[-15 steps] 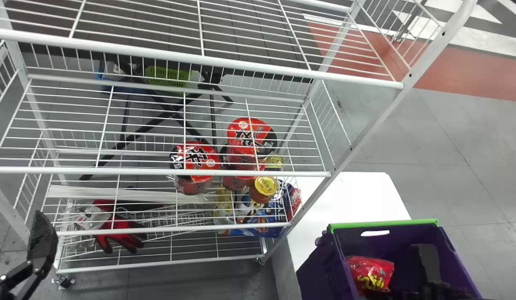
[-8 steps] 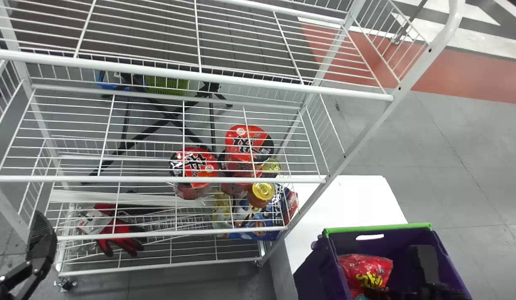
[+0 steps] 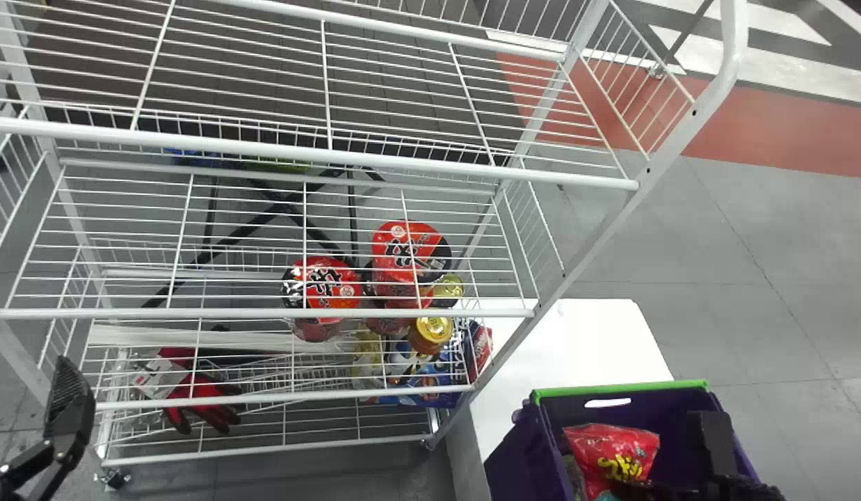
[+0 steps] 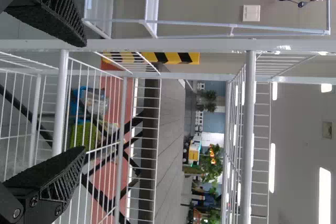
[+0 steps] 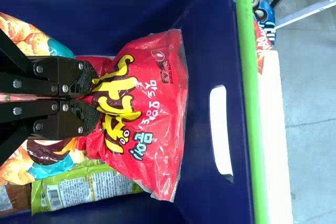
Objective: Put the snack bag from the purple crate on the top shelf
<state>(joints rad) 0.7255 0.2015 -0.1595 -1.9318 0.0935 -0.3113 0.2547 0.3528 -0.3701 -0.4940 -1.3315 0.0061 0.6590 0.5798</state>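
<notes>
Rising inside the near-right purple crate in the head view, the snack bag must next clear the rim for the top shelf. Left wrist view: left fingers wide apart. Right wrist view: right fingers pinching the bag.

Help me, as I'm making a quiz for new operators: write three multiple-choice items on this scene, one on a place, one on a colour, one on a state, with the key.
1. Where is the red snack bag?
A. On the top shelf
B. In the purple crate
C. On the floor

2. What colour is the crate's rim?
A. Yellow
B. Orange
C. Green

3. What state is the left pincer in?
A. Open and empty
B. Shut on a glove
C. Shut on a jar

Key:
1. B: crate walls surround the bag, gripped by the right pincer.
2. C: a green strip edges the crate.
3. A: its fingers stand apart, holding nothing.
</notes>
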